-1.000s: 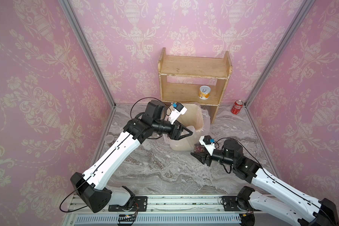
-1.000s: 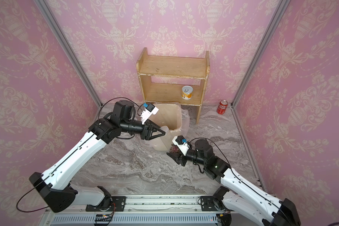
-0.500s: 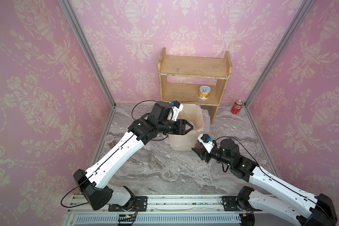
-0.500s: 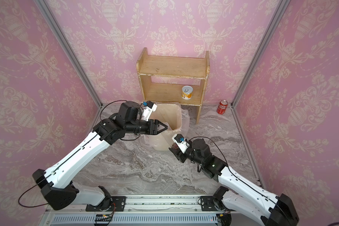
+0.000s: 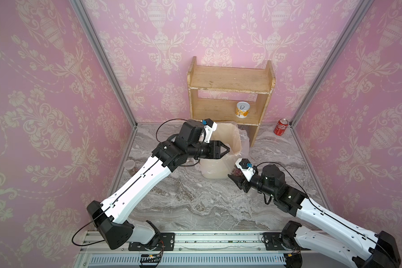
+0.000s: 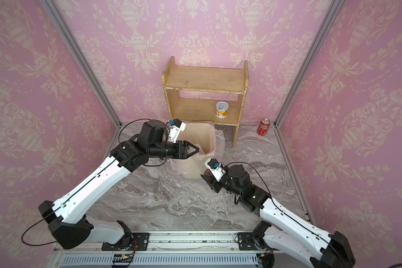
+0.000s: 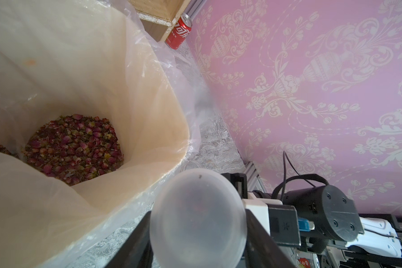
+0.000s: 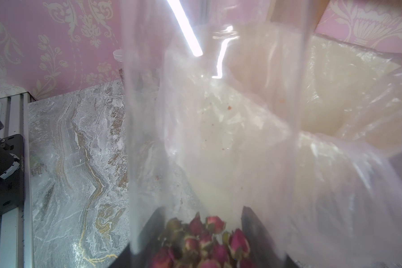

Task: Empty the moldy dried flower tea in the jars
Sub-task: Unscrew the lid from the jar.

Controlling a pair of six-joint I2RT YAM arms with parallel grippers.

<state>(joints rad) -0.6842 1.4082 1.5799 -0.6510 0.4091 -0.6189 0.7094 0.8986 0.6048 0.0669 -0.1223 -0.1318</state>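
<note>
Tea (image 7: 74, 148) already lies heaped at the bottom of the lined bin (image 5: 215, 170), and more dried buds (image 8: 209, 246) sit in the clear jar (image 8: 218, 116) that the right gripper (image 5: 236, 175) clamps just beside the bin's near wall. Over the bin's mouth hangs the left gripper (image 5: 229, 150), its fingers closed on a translucent lid (image 7: 197, 222). A second jar (image 5: 130, 165) stands by the left wall, well apart.

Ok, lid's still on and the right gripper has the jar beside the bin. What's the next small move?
Probably keep the jar still in the right gripper and go on twisting the lid with the left. The jar sits beside the bin's outer wall with dried buds inside, and the left gripper holds the lid near the rim.
</note>
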